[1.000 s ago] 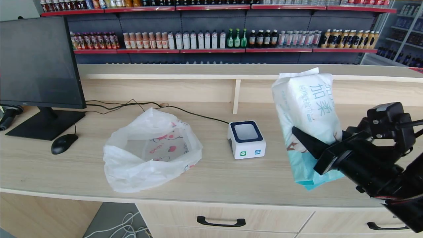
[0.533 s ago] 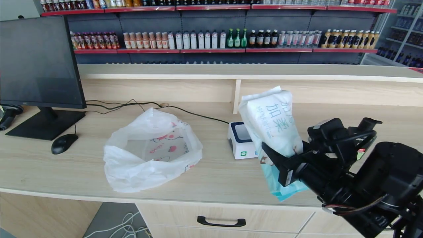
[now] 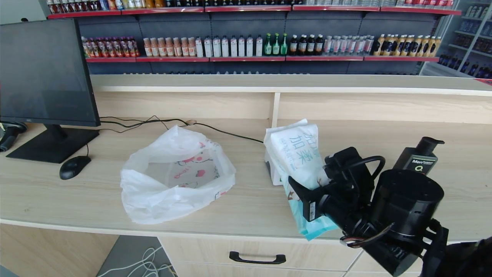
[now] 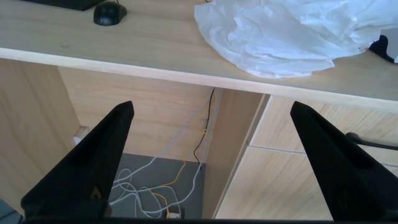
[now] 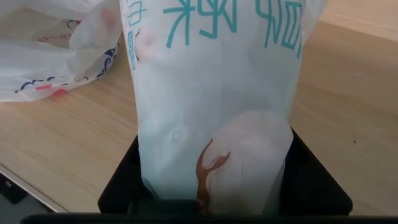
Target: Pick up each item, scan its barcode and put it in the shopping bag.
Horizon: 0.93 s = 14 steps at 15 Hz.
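A white and teal tissue pack [image 3: 298,161] stands upright in my right gripper [image 3: 307,190], which is shut on its lower part. The pack [image 5: 211,112] covers most of the white barcode scanner [image 3: 270,169] behind it. Left of the scanner lies the open white shopping bag [image 3: 177,179] on the wooden counter [image 3: 250,204]; it also appears as the bag [image 4: 292,31] and the bag [image 5: 56,56]. My left gripper [image 4: 211,162] hangs open below the counter's front edge, left of the bag, with nothing between its fingers.
A dark pump bottle [image 3: 419,157] stands on the counter to the right of my right arm. A monitor [image 3: 46,73] and a black mouse [image 3: 73,166] sit at the left. Cables run along the back. Drawers with black handles [image 3: 256,257] lie below.
My right gripper has carried the tissue pack leftward and down, from right of the scanner to right in front of it. The pump bottle has come into sight behind the arm.
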Available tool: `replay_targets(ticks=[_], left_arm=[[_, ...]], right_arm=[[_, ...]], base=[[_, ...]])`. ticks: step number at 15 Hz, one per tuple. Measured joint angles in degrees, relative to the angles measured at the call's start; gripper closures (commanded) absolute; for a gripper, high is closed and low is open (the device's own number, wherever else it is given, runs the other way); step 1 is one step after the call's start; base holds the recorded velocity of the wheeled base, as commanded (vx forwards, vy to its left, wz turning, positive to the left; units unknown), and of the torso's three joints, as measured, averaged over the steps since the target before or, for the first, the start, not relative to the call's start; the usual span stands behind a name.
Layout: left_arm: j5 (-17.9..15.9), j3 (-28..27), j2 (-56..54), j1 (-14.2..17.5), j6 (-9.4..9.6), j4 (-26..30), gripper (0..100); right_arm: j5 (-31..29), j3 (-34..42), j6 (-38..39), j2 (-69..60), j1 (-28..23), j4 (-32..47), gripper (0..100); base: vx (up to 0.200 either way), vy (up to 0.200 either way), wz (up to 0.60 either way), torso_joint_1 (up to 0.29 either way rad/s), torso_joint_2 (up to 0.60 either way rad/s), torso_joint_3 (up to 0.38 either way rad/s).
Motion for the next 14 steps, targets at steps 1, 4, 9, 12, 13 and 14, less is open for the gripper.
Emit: replay_targets(ticks=[1,4,9,12,13,14], left_arm=[[-0.01,0.00,-0.02,0.00,-0.02,0.00,0],[0.00,0.00,0.00,0.05,0.00,0.00,0],[-0.01,0.02,0.00,0.00,-0.02,0.00,0],[-0.01,0.05,-0.02,0.00,0.00,0.00,0],[-0.01,0.05,-0.02,0.00,-0.02,0.00,0],[-0.01,0.02,-0.02,0.05,-0.02,0.00,0]], right_arm=[[-0.02,-0.30,0.27,0.44,-0.07,0.11,100],[0.00,-2.54,2.60,1.41,-0.49,4.85,100],[0.02,-11.11,5.39,1.46,-1.46,17.97,100],[0.00,-13.43,6.28,0.30,-2.06,23.88,100],[-0.05,-13.54,7.73,-0.63,-2.10,27.22,100],[-0.07,-13.57,8.61,-1.49,-2.17,29.71,100]], base=[[0.000,0.000,0.00,0.000,0.00,0.000],[0.000,0.000,0.00,0.000,0.00,0.000],[0.000,0.000,0.00,0.000,0.00,0.000],[0.000,0.000,0.00,0.000,0.00,0.000],[0.000,0.000,0.00,0.000,0.00,0.000],[0.000,0.000,0.00,0.000,0.00,0.000]])
